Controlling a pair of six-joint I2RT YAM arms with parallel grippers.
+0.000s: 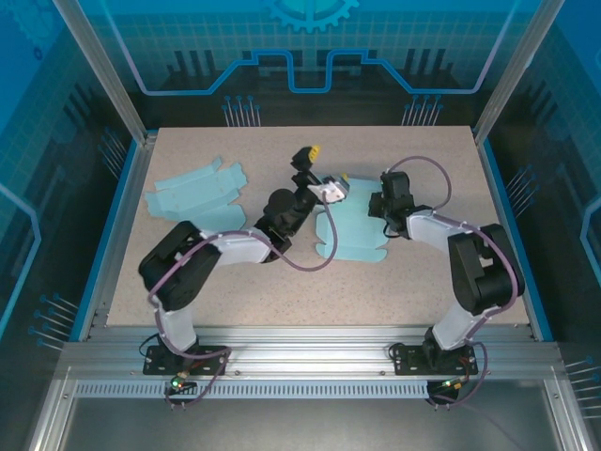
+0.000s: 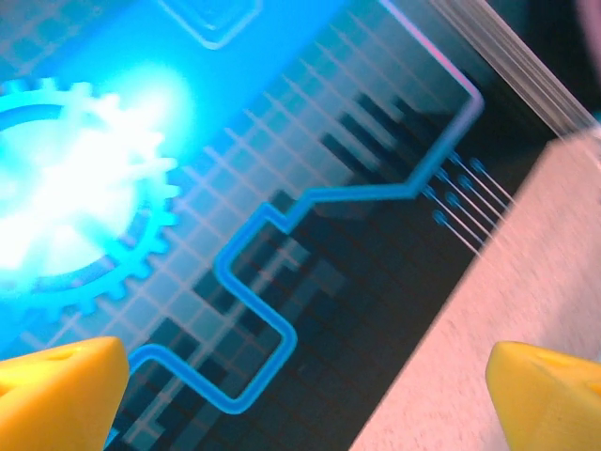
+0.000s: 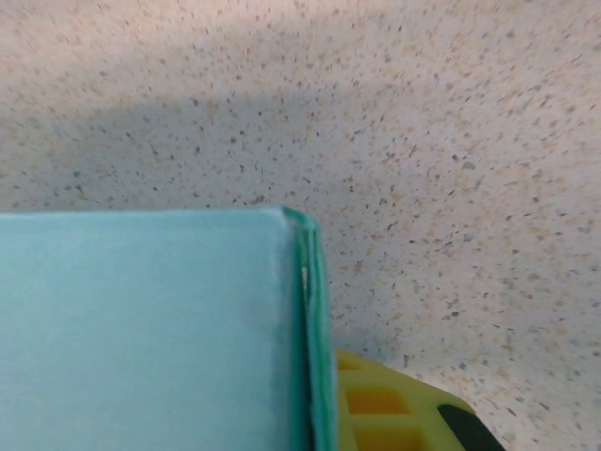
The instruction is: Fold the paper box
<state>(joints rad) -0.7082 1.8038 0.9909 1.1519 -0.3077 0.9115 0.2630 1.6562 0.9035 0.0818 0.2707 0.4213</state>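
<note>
Light, floppy card, the paper box [image 1: 352, 235] likely creases easily; hold by folds; right gripper [image 1: 352, 188] pinches its right edge, left gripper [image 1: 308, 155] spread above it

Speckled beige counter [image 1: 282, 291], blue rim [image 1: 115, 235] along its left edge, aluminium frame rail [image 1: 300, 357] across the near side, blue backdrop panel [image 1: 423, 38] behind, pale gear emblem [image 1: 310, 9] at its top, angular circuit line [image 1: 282, 73] beneath.

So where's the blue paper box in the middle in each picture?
Top external: the paper box lies in the middle of the speckled table.
Left wrist: aimed at the back wall, speckled table at the right.
Right wrist: the paper box fills the lower left, speckled table behind.
Shared landmark: the speckled table.
</note>
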